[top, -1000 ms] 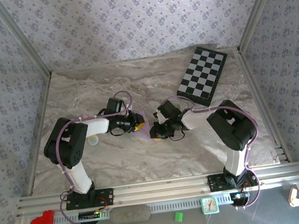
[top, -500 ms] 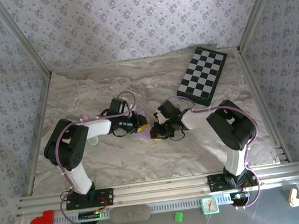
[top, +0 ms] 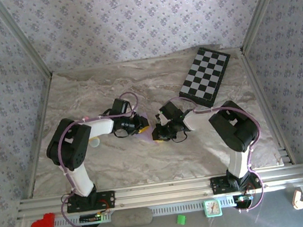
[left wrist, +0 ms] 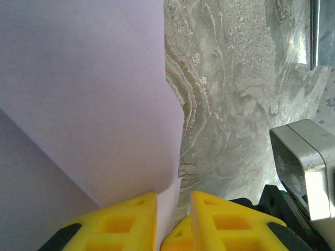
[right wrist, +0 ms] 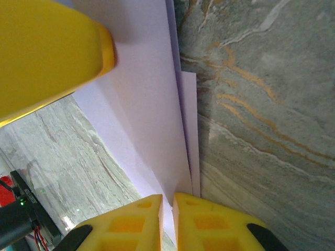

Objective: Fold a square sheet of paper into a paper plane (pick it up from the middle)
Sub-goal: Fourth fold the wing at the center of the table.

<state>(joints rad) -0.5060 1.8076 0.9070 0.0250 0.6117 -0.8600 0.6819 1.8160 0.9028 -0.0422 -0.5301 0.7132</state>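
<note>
Marbled desk [top: 83,99], patterned walls: both arms meet mid-desk over the lilac sheet [left wrist: 89,94], well clear of the chequered board [top: 205,76] at far right. Wrist views show the left jaws closing on one paper edge and the right jaws pinched on stacked folded layers. In the last sec. the left arm [top: 100,126] barely moved while its jaws closed a little, prob. to grip a flap for the next crease; plane not yet formed. No legible brands or writing.

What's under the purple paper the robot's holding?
Marbled table shows right beside the paper, which the left gripper is closing on and the right gripper pinches. Straight underneath is covered by the paper, so I can't tell what lies there.
</note>
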